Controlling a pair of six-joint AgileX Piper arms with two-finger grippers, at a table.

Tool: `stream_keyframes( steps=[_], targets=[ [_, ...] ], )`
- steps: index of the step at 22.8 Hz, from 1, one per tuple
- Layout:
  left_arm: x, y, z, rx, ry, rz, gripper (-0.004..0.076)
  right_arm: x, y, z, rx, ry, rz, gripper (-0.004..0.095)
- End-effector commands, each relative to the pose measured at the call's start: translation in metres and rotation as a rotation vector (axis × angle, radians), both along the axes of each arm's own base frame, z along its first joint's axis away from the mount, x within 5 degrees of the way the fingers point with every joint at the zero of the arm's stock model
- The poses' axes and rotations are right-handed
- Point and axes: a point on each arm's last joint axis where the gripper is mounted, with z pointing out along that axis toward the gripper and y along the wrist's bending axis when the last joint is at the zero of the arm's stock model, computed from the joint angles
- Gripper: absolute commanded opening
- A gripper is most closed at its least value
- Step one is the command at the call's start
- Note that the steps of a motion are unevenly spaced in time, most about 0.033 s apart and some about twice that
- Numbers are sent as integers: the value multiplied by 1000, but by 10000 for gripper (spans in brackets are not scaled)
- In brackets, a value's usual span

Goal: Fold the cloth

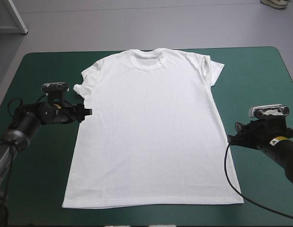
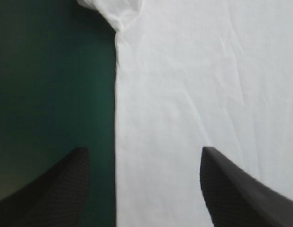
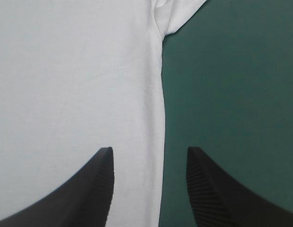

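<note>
T-shirt (image 1: 146, 132) flat, likely limp, light | my left gripper (image 2: 144, 149), right gripper (image 3: 149, 149) gape astride its side edges | pinch there

This looks like a robotics lab or test room. A left claw (image 2: 144, 150) and a right claw (image 3: 150, 149) on robot arms (image 1: 28, 123) flank one tabletop (image 1: 42, 189) under a teal-green cover (image 1: 260, 85) with rounded corners. Beyond its far edge lies bare grey floor (image 1: 137, 23), with a white furniture leg (image 1: 16, 16) at the far left.
</note>
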Motion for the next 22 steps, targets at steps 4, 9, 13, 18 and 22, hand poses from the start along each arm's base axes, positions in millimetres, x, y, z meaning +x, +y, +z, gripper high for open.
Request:
stream_keyframes(
  steps=[4,9,13,18,22],
  targets=[
    [52,-4,1,-35,-33,26,480,10,-2,13,-20,-82,-8,431],
    [67,-5,-28,-36,40,32,480,10,-2,13,-26,-88,-6,431],
    [76,-6,-49,-50,78,38,480,11,-3,15,-26,-106,-12,430],
    [74,-8,-53,-30,111,-21,289,12,-4,19,-27,-145,-26,417],
    [75,-8,-55,1,109,-61,24,14,-4,17,-62,-147,-9,398]
  ],
)
